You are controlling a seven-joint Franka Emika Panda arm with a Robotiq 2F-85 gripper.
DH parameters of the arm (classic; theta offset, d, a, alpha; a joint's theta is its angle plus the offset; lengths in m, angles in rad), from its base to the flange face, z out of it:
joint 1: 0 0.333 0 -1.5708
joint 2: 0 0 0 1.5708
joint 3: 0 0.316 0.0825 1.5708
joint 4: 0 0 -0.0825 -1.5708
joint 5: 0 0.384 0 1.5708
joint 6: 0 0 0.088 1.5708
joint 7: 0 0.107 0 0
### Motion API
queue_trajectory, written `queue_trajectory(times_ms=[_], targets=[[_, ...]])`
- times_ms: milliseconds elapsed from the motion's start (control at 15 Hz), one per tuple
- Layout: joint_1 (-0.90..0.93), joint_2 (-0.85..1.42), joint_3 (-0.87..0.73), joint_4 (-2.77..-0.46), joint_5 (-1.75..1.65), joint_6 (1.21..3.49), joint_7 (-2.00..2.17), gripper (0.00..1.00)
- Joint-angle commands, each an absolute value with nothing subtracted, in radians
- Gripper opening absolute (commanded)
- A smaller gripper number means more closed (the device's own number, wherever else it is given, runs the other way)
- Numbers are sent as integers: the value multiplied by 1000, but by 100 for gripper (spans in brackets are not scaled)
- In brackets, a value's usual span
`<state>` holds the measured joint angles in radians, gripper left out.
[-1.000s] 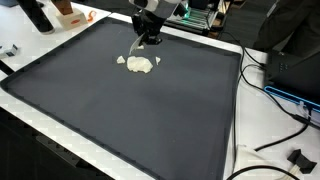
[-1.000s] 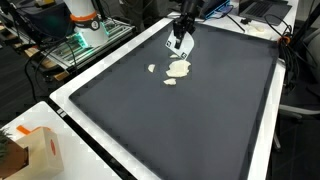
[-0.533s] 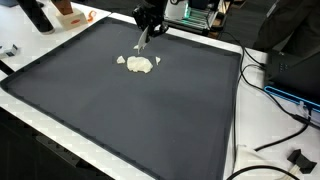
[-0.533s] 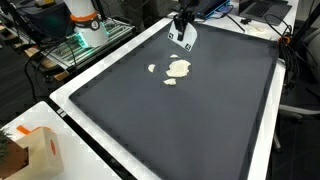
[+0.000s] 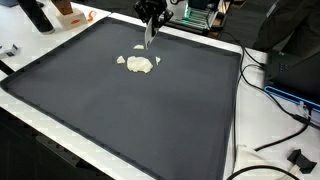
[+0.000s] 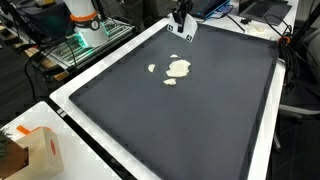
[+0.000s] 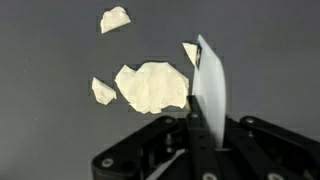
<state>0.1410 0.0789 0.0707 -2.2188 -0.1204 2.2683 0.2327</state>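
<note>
In an exterior view, your gripper hangs over the far part of the dark mat, pinching a white flat piece. Nearer on the mat lie the large cream scrap, the left scrap and the near scrap.

In the wrist view the white strip hides part of one pale scrap; the bottom edge crops the gripper.

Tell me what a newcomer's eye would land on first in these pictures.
The gripper, hanging over the far part of the big dark mat, pinches a thin white sheet. Just below it a cluster of pale scraps lies on the mat, one large piece with smaller bits around it.
</note>
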Motion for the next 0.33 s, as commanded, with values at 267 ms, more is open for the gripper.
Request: queue_trajectory(times_ms=[267], targets=[[128, 66, 80, -2231, -115, 2272, 226, 4]])
